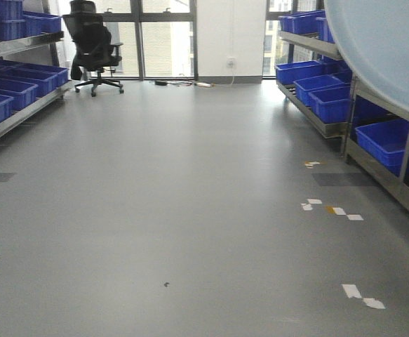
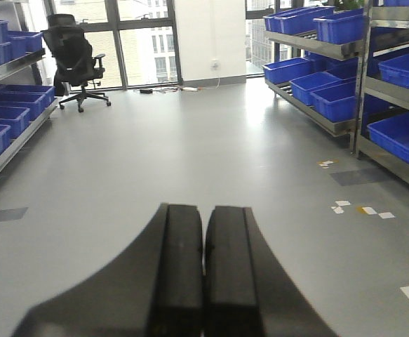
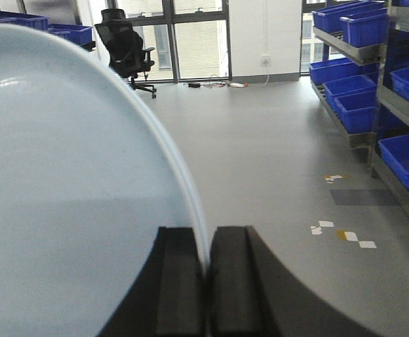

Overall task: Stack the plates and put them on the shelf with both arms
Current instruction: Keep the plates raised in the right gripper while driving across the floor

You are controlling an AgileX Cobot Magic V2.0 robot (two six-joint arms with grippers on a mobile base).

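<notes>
one large round glossy white plate (image 3: 64,175), rim clamped edge-on in the black right gripper (image 3: 208,281). black left gripper (image 2: 204,274): closed fully, holding nothing.

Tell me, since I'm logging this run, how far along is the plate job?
Done: a plate is picked up, its rim clamped in the right pincer and held above the floor. In hand: only that plate; the left pincer is shut and empty. Whether a second plate is stacked with it cannot be told. Left: setting it on the shelf, where only blue crates show.
</notes>
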